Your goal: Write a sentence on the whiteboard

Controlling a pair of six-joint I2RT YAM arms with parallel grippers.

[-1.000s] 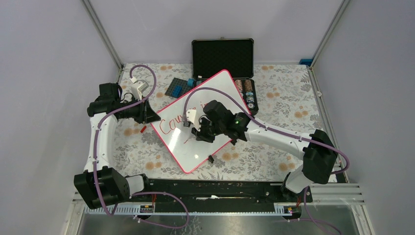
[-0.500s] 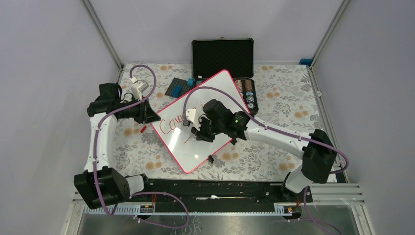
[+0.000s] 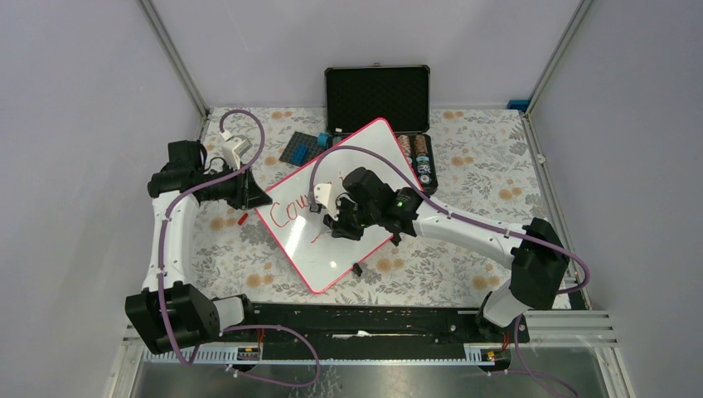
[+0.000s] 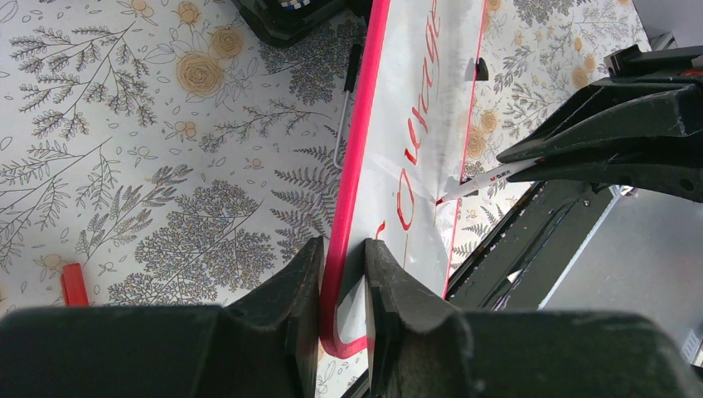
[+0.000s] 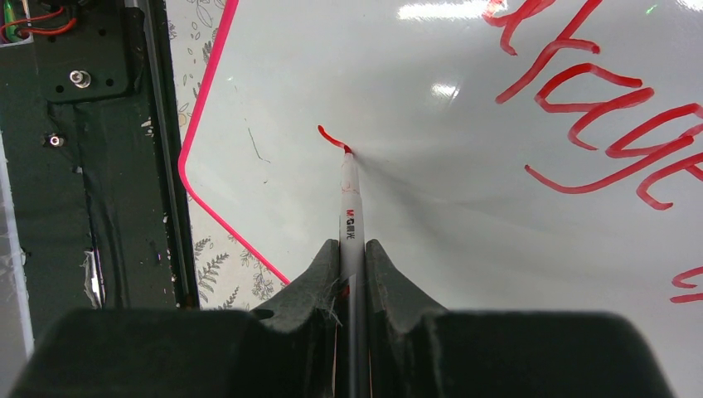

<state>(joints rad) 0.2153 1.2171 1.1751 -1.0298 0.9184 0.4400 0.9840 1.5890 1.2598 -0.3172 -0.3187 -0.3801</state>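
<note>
sentence (image 3: 292, 212) partway: first line sits at eleven o'clock from the marker (image 5: 350, 211) tip, second line barely begun. right gripper (image 5: 352, 249) clamps the marker; left gripper (image 4: 342, 257) pinches the whiteboard (image 4: 414, 108) frame.

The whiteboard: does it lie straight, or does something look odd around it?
It sits askew: the whiteboard lies diagonally on the table, its far corner seemingly over the open black case, the left gripper clamped on its pink edge. A small red piece lies loose beside it.
</note>
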